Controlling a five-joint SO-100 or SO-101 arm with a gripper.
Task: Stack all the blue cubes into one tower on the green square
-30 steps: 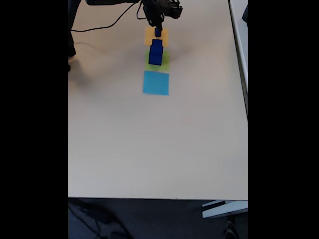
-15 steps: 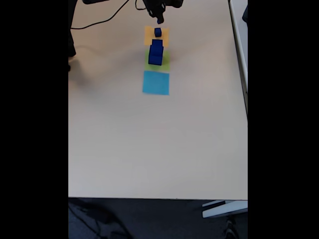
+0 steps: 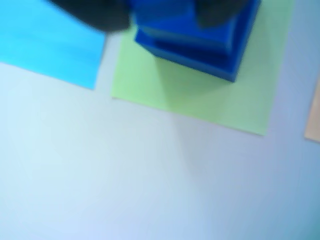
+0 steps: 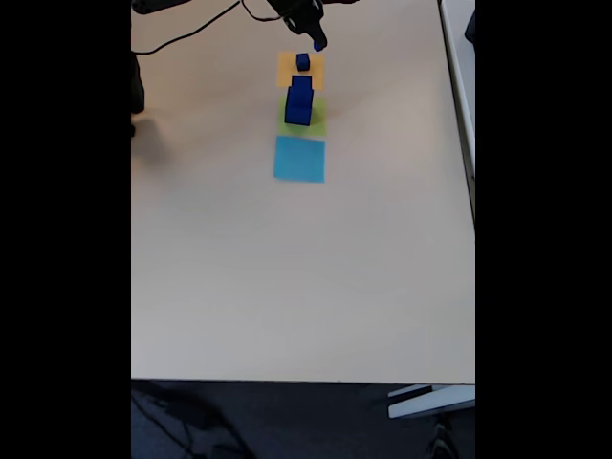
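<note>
Table: smooth matt laminate look, pale beige, soft diffuse sheen only. Green square: thin flat paper, matt, crisp cut edges, lies flush on the tabletop. Light-blue square and orange-yellow square: same paper look, matt, no gloss. Blue cubes: solid navy, smooth faces with a slight satin shine in the wrist view, plastic-like; exact material hard to tell. Gripper: dark, matt, plastic-looking, blurred. Cable: black, smooth rubbery jacket.
</note>
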